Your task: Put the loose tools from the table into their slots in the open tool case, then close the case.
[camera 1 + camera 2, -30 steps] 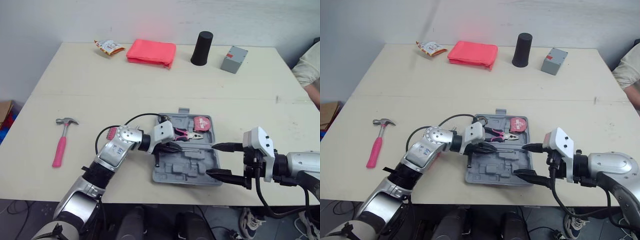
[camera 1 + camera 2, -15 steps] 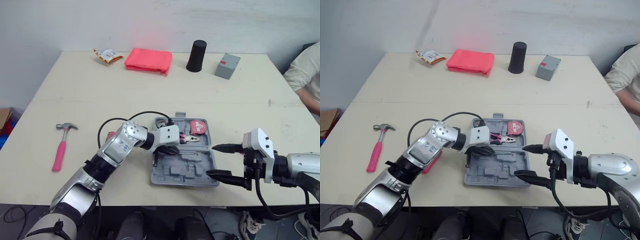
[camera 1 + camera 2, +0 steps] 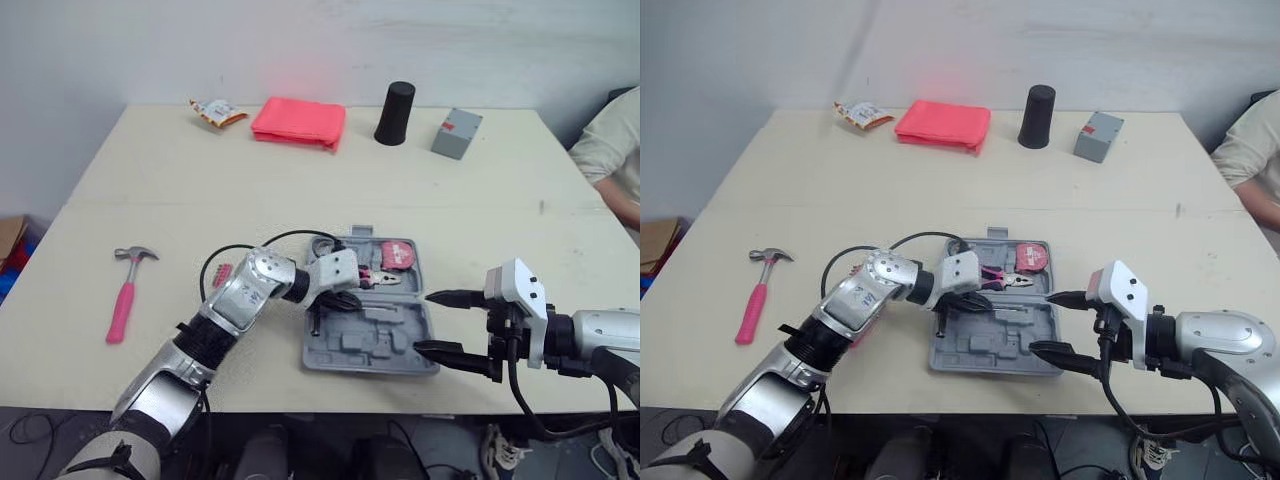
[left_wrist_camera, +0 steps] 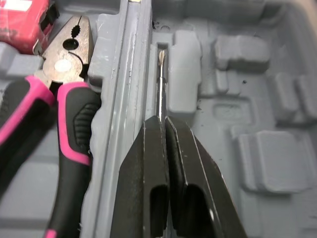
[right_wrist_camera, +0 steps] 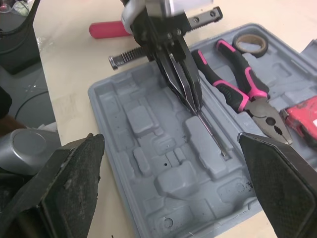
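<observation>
right gripper (image 3: 422, 322), lower right of frame: fingers spread wide, empty, just beside the right edge of the tool case (image 3: 360, 341). tool case, lower centre: open flat, with pliers (image 4: 69, 54) and red tape measure (image 3: 403, 253) seated in its upper half. left gripper (image 4: 164, 123): pinched narrow on the screwdriver shaft (image 4: 160, 84), which lies in a slot; release judged pending. hammer (image 3: 125, 295), left of frame: loose on the table, well apart from the case, yet to stow. closing not yet done. pink cloth (image 3: 298, 122), black cup (image 3: 394, 113), grey box (image 3: 457, 133): upper frame, not tools.
</observation>
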`<state>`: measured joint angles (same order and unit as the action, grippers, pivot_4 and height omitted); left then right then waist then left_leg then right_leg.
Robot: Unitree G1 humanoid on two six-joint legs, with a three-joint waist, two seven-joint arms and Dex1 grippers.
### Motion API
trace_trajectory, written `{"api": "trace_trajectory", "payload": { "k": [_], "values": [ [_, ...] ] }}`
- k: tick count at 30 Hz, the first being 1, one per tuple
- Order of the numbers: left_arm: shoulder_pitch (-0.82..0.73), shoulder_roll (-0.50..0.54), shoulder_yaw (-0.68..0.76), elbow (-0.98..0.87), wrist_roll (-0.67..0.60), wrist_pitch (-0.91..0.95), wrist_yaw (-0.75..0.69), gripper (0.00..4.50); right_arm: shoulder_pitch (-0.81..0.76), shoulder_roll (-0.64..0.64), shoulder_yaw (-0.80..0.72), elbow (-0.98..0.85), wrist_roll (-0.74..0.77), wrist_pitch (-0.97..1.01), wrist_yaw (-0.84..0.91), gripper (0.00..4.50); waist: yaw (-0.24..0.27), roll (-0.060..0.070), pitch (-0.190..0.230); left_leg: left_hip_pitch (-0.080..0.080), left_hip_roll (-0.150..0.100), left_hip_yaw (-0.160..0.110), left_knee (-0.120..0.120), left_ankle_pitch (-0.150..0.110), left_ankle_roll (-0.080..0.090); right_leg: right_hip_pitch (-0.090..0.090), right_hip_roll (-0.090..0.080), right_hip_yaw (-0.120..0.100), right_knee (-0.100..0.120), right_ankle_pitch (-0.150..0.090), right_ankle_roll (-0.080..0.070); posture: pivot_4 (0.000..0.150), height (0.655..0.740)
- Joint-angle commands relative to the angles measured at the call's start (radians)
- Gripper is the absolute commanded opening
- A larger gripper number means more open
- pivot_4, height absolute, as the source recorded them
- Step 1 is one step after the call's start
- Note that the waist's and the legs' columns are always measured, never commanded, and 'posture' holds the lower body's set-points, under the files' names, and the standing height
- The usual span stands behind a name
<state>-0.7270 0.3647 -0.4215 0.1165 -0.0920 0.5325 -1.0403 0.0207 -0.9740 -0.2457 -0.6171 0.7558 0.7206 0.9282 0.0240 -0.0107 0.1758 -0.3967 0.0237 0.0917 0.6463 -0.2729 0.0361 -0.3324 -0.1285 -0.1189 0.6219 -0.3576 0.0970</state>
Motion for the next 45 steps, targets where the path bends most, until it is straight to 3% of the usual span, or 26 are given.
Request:
{"api": "trace_trajectory", "payload": {
  "k": [1, 4, 7, 10, 12, 15, 20, 25, 32, 37, 45],
  "values": [
    [-0.059, 0.035, 0.197, -0.164, -0.164, 0.068, -0.027, 0.07, 0.014, -0.009, -0.070, -0.017, 0.007, -0.012, 0.003, 4.50, 0.000, 0.000, 0.003, -0.010, 0.000, 0.000, 0.001, 0.002, -0.001, -0.010, 0.000, 0.000, 0.002, 0.000, 0.000, 0.150, 0.7361],
    [-0.043, 0.118, 0.307, -0.237, -0.246, 0.187, -0.025, 0.07, 0.034, -0.022, -0.127, -0.002, 0.011, -0.007, 0.016, 4.50, -0.002, 0.001, 0.004, -0.013, -0.003, 0.000, 0.000, 0.009, -0.006, -0.012, 0.001, -0.002, 0.004, 0.001, 0.001, 0.150, 0.7361],
    [0.104, 0.277, 0.436, -0.376, -0.335, 0.257, -0.079, 0.86, 0.080, -0.050, -0.236, 0.038, 0.020, 0.013, 0.061, 4.50, -0.010, 0.002, 0.005, -0.009, -0.004, 0.001, -0.003, 0.008, -0.005, -0.009, 0.001, -0.002, 0.004, 0.000, 0.001, 0.150, 0.7361],
    [0.350, 0.412, 0.694, -0.491, -0.433, 0.351, -0.072, 2.30, 0.162, -0.088, -0.381, 0.119, 0.001, 0.030, 0.142, 4.50, -0.020, -0.001, 0.010, -0.009, -0.004, 0.001, -0.005, 0.008, -0.005, -0.010, 0.001, -0.002, 0.004, 0.000, 0.001, 0.150, 0.7361],
    [0.446, 0.437, 0.806, -0.525, -0.472, 0.379, -0.036, 3.22, 0.198, -0.098, -0.431, 0.166, -0.027, 0.015, 0.168, 4.50, -0.015, -0.006, 0.016, -0.009, -0.004, 0.000, -0.004, 0.008, -0.005, -0.010, 0.000, -0.002, 0.002, 0.000, 0.001, 0.150, 0.7361],
    [0.621, 0.444, 1.102, -0.545, -0.504, 0.447, 0.019, 4.48, 0.264, -0.112, -0.522, 0.297, -0.102, -0.023, 0.218, 4.50, 0.001, -0.005, 0.019, -0.010, -0.004, -0.001, -0.002, 0.004, 0.002, -0.009, -0.002, -0.001, 0.000, 0.002, 0.004, 0.150, 0.7361],
    [0.958, 0.432, 1.483, -0.481, -0.481, 0.414, 0.004, 4.48, 0.325, -0.123, -0.590, 0.519, -0.209, -0.129, 0.282, 4.50, -0.001, -0.003, 0.020, -0.009, -0.004, 0.000, -0.003, -0.001, -0.004, -0.010, -0.003, 0.002, -0.003, 0.003, 0.003, 0.150, 0.7361],
    [1.138, 0.444, 1.622, -0.247, -0.403, 0.233, 0.013, 4.48, 0.285, -0.175, -0.582, 0.734, -0.289, -0.239, 0.314, 4.50, -0.003, 0.001, 0.021, -0.009, -0.004, 0.003, -0.010, -0.002, -0.007, -0.014, -0.003, 0.003, -0.004, 0.000, -0.002, 0.150, 0.7361],
    [1.188, 0.437, 1.623, -0.162, -0.400, 0.133, 0.057, 4.48, 0.132, -0.234, -0.487, 0.969, -0.355, -0.374, 0.323, 4.50, -0.004, 0.003, 0.022, -0.009, -0.003, 0.006, -0.016, -0.001, -0.008, -0.026, -0.003, 0.005, -0.003, -0.001, -0.004, 0.150, 0.7361],
    [1.181, 0.411, 1.577, -0.228, -0.428, 0.154, 0.103, 4.48, 0.074, -0.216, -0.430, 0.927, -0.347, -0.372, 0.326, 4.50, -0.015, 0.003, 0.023, -0.010, -0.003, 0.009, -0.018, -0.002, -0.009, -0.025, -0.003, 0.008, 0.000, -0.001, -0.004, 0.150, 0.7361],
    [1.109, 0.371, 1.420, -0.543, -0.479, 0.256, 0.277, 4.48, -0.004, -0.175, -0.358, 0.707, -0.270, -0.268, 0.295, 4.50, -0.030, 0.003, 0.023, -0.009, -0.003, 0.013, -0.016, 0.002, -0.008, -0.025, -0.003, 0.010, 0.004, 0.000, -0.001, 0.150, 0.7361]
  ]
}}
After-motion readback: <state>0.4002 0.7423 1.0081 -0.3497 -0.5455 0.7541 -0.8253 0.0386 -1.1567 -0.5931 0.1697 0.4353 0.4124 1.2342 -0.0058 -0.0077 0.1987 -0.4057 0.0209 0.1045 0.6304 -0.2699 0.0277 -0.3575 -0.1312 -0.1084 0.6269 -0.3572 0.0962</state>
